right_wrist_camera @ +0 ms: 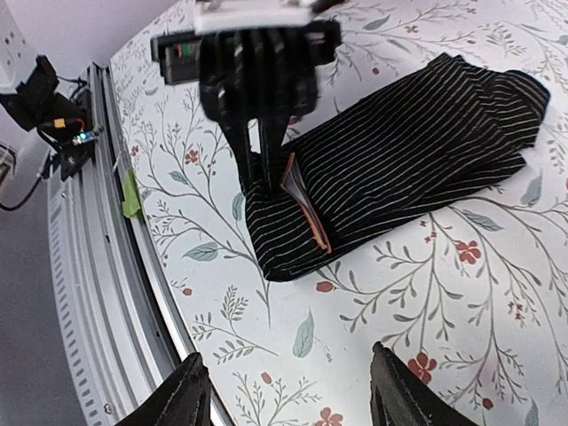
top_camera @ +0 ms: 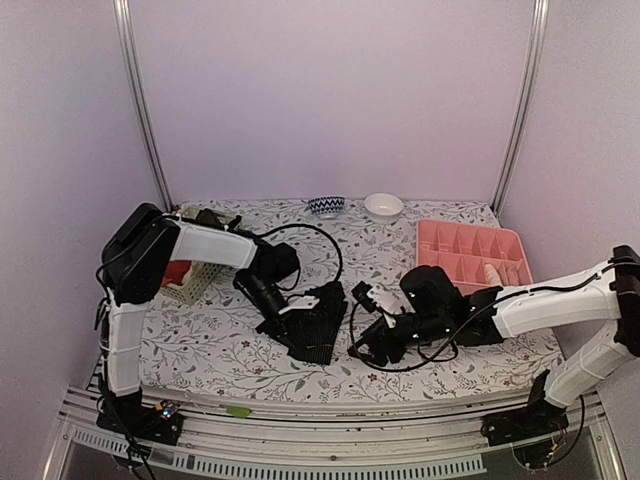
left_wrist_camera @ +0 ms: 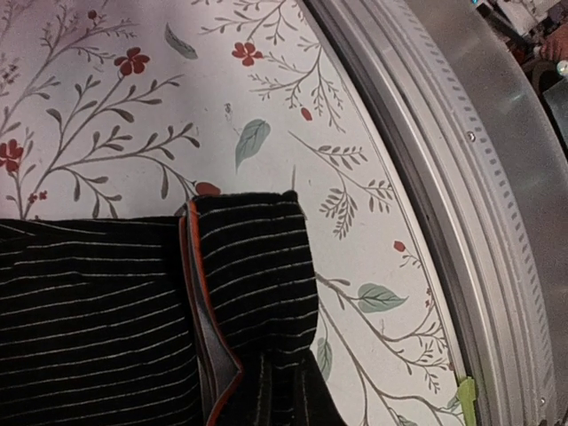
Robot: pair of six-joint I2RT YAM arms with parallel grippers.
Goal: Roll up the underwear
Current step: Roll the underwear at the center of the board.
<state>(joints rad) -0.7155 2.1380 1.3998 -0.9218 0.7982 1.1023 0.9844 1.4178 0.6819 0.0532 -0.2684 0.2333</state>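
The black underwear point(top_camera: 320, 322) lies on the floral bench point(top_camera: 230, 340) at the centre of the top view. One end is folded over, showing an orange seam. In the right wrist view the left gripper point(right_wrist_camera: 264, 173) reaches down from the upper left, closed and pinching that folded end. The right gripper point(right_wrist_camera: 286, 364) hovers at the bottom edge, its fingers spread wide around nothing, apart from the cloth. Red-orange underwear point(top_camera: 178, 272) sits in the green basket point(top_camera: 200, 284) at the left of the top view, partly hidden by the arm.

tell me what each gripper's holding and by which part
The left gripper pinches the black underwear at its folded-over end; the right gripper is open and holds nothing.
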